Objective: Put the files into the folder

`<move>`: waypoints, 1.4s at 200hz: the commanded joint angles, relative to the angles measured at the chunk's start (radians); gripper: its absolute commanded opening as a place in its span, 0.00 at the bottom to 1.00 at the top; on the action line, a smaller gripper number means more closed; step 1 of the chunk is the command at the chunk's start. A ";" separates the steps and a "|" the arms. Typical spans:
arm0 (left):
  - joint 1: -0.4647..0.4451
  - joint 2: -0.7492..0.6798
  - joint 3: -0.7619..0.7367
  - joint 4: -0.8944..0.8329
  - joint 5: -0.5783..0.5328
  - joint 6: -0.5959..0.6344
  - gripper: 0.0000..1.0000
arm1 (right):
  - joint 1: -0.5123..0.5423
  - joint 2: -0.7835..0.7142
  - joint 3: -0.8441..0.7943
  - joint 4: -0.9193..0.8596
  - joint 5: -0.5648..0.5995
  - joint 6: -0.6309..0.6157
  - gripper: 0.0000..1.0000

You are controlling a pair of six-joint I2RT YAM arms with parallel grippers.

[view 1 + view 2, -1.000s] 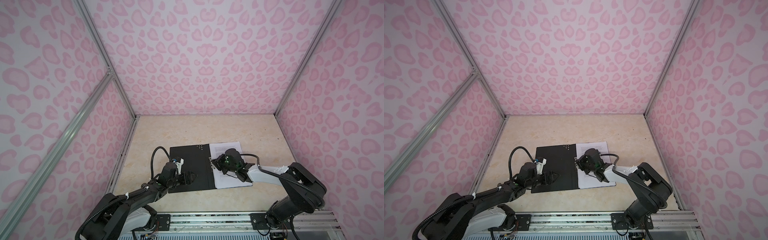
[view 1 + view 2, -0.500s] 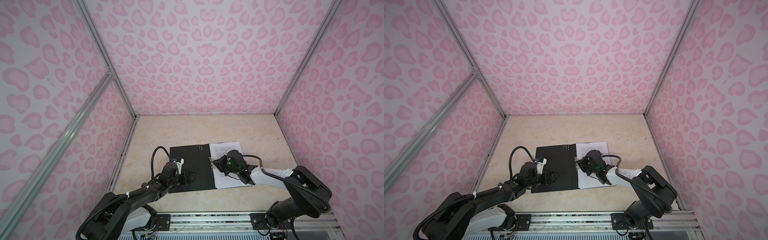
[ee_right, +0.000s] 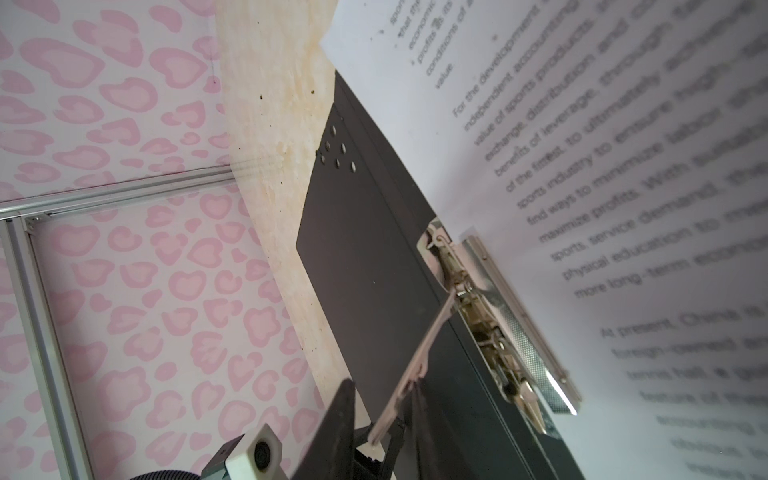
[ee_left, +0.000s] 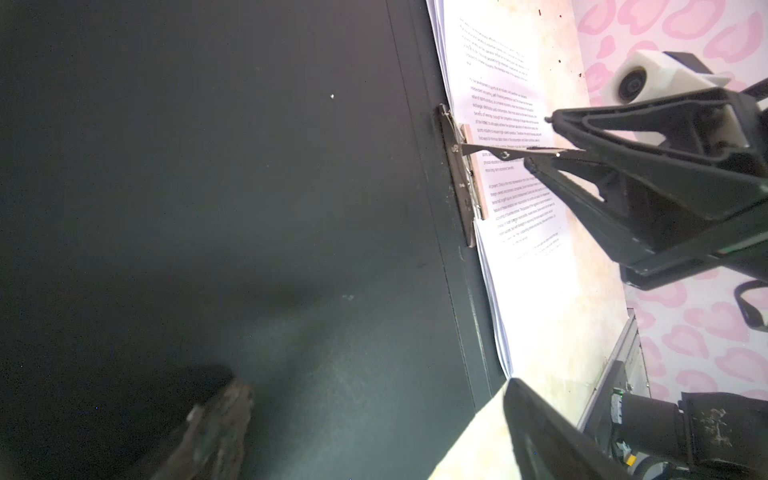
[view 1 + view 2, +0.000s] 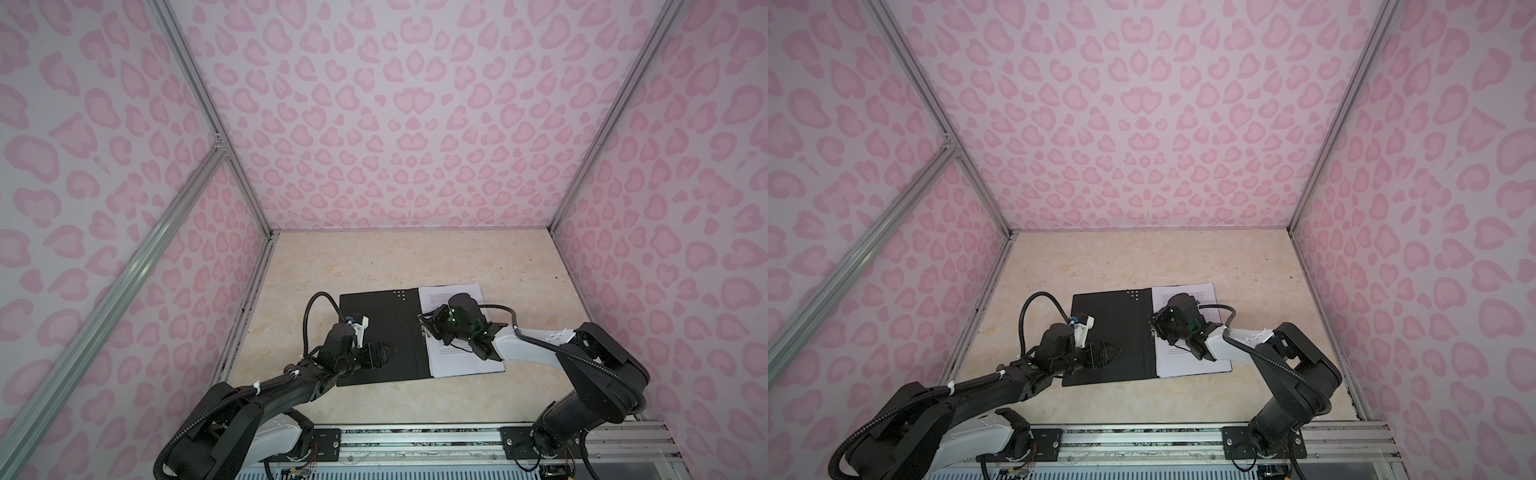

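1. Your right gripper: the jaws stand slightly apart around the lever of the clip. The thin silver lever is tilted up from the spine and lies along one finger, with a narrow gap to the other. These views do not show a firm pinch.

2. The clip: bright metal, fixed at the folder's inner spine just ahead of your right fingertips. Its knurled bar runs along the spine-side edge of the files. You cannot tell whether it presses on them.

3. The files: a stack of white sheets printed with blocks of small black text. They lie flat on the half of the folder directly beneath your right gripper and wrist, and their layered edges show beside the spine.

4. The folder: matte black, opened flat on the beige table. A cluster of small silver studs sits near the far edge. Its bare cover spreads from your right fingertips across to your left gripper.

5. Your left gripper: the fingers are spread wide and hold nothing, low over the bare cover. You cannot tell whether a fingertip touches it.

6. Arms: your right arm has its elbow high, its forearm low over the files and its wrist aimed at the spine. Your left arm is stretched low from its base and points toward the spine. The two grippers are well apart.
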 commanded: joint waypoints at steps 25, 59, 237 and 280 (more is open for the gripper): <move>0.001 0.010 0.004 -0.050 -0.007 0.000 0.97 | 0.001 0.002 -0.026 0.042 0.004 0.024 0.21; 0.000 0.007 0.003 -0.051 -0.010 0.002 0.97 | -0.003 -0.011 -0.041 0.039 0.007 0.026 0.18; 0.000 0.025 0.010 -0.056 -0.016 0.002 0.97 | 0.009 0.014 -0.060 0.100 -0.033 0.024 0.10; 0.000 0.039 0.013 -0.053 -0.014 0.002 0.97 | 0.011 0.024 -0.057 0.119 -0.056 0.012 0.10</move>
